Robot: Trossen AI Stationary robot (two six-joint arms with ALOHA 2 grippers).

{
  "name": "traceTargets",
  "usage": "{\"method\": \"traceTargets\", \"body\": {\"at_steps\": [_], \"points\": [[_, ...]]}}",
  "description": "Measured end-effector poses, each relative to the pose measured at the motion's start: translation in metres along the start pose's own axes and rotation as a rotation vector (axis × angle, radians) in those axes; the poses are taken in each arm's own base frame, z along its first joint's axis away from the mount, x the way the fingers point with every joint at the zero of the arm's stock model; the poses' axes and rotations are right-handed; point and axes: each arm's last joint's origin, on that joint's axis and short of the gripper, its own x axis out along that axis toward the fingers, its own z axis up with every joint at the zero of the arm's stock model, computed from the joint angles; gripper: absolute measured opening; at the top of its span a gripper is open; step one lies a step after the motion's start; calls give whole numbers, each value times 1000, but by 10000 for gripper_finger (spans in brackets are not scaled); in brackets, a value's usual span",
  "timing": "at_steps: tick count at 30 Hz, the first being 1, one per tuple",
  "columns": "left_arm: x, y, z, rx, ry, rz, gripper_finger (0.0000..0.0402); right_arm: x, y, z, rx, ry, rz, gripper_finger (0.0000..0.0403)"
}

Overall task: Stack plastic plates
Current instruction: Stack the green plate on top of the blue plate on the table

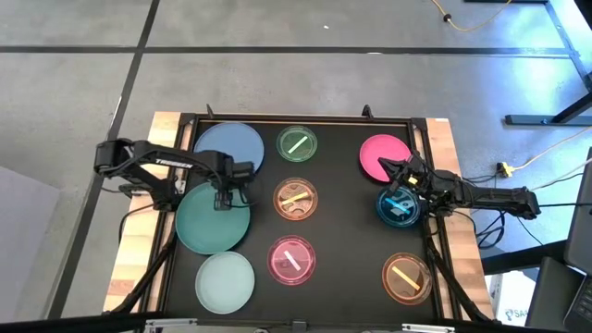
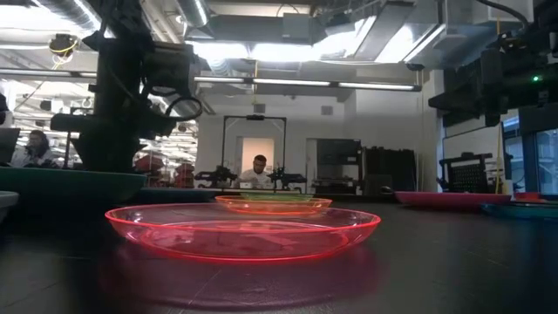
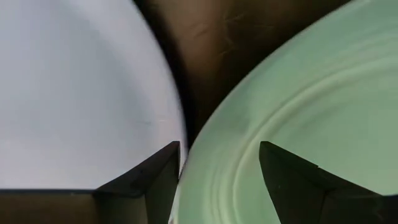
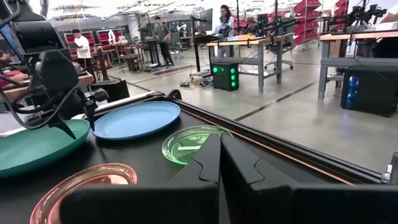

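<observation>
9 plates lie on the black table (image 1: 342, 277), and none of them sits squarely on another yet, so you have nearly the whole stacking job ahead. Going by the high view with the table's middle as the dial: the blue plate (image 1: 229, 146) is at 10 o'clock, the teal plate (image 1: 211, 222) at 9, the pale mint plate (image 1: 225, 281) at 7. The teal rim touches or slightly overlaps the blue one; I cannot tell which. The green plate (image 1: 297, 145) is at 12, an orange plate (image 1: 296, 200) near the centre, a translucent pink plate (image 1: 291, 260) at 6, the opaque pink plate (image 1: 384, 156) at 2, the small blue plate (image 1: 399, 207) at 3, another orange plate (image 1: 407, 277) at 5.

Your left gripper (image 1: 225, 188) hangs over the teal plate's rim by the blue plate, fingers spread wide and holding nothing. Your right gripper (image 1: 403, 181) sits between the opaque pink and small blue plates, fingers pressed together and empty.
</observation>
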Motion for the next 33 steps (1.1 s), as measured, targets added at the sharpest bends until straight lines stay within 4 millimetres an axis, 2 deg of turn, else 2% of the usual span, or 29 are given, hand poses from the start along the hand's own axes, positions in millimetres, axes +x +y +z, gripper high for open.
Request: {"method": "traceTargets", "body": {"at_steps": [4,14,20,25,33], "points": [[1,-1,1,-1,-2,-39,189,0,0,0,0,1,7,5],[1,-2,1,20,-6,-64,85,0,0,0,-2,1,7,5],[0,-2,0,23,-4,-73,42,0,0,0,-2,1,7,5],[0,-2,0,35,-5,-69,33,0,0,0,-2,1,7,5],[0,-1,0,36,-3,-36,50,0,0,0,-2,1,7,5]]}}
